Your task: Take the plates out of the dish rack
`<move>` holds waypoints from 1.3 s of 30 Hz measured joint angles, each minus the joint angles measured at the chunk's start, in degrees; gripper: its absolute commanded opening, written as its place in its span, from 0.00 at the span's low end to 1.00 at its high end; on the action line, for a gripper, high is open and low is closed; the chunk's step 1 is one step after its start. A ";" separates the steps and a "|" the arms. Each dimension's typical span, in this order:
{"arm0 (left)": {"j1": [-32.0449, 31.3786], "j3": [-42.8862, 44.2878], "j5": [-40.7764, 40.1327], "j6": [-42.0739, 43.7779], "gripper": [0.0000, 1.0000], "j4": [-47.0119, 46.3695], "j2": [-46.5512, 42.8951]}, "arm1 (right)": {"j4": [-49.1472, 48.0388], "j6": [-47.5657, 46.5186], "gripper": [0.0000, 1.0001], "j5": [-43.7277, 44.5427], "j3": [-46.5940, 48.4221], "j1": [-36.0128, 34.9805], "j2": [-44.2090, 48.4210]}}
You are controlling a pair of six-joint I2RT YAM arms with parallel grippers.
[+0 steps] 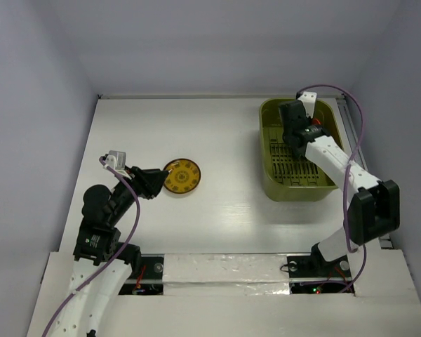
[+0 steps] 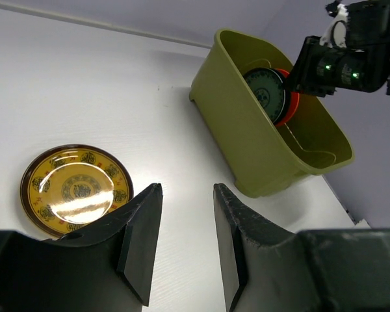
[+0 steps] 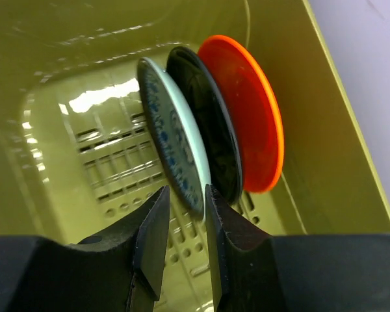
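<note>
The tan plate [image 1: 182, 175] with a dark rim lies flat on the table, and it also shows in the left wrist view [image 2: 74, 188]. My left gripper [image 1: 156, 180] is open and empty just left of it [image 2: 187, 195]. The olive-green dish rack [image 1: 298, 191] stands at the far right. In it three plates stand on edge: light blue patterned [image 3: 172, 146], black [image 3: 211, 140] and orange-red [image 3: 247, 117]. My right gripper [image 1: 292, 140] is inside the rack, open [image 3: 184, 195], its fingertips either side of the light blue plate's rim without closing on it.
The rack's slotted floor [image 3: 104, 162] and walls [image 3: 338, 130] closely surround my right gripper. The left wrist view shows the rack's outer wall [image 2: 247, 143] with my right arm [image 2: 351, 58] above it. White walls enclose the table on three sides.
</note>
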State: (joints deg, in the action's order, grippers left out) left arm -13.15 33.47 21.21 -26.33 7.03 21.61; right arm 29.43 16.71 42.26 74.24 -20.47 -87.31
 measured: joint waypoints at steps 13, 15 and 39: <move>-0.42 0.00 -0.02 0.02 0.34 0.00 -0.02 | 1.57 -4.35 0.32 -0.13 5.68 3.63 -7.85; -0.42 0.00 -0.02 0.02 0.34 0.02 -0.02 | 1.60 -4.59 0.31 -0.13 5.79 3.63 -8.46; -1.05 0.00 -0.04 0.02 0.34 0.04 -0.74 | 4.13 -7.52 0.01 1.97 6.88 3.93 -10.38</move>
State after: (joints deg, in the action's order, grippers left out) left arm -14.20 33.47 21.17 -26.30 7.07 20.86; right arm 33.56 9.19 44.23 81.12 -16.53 -97.69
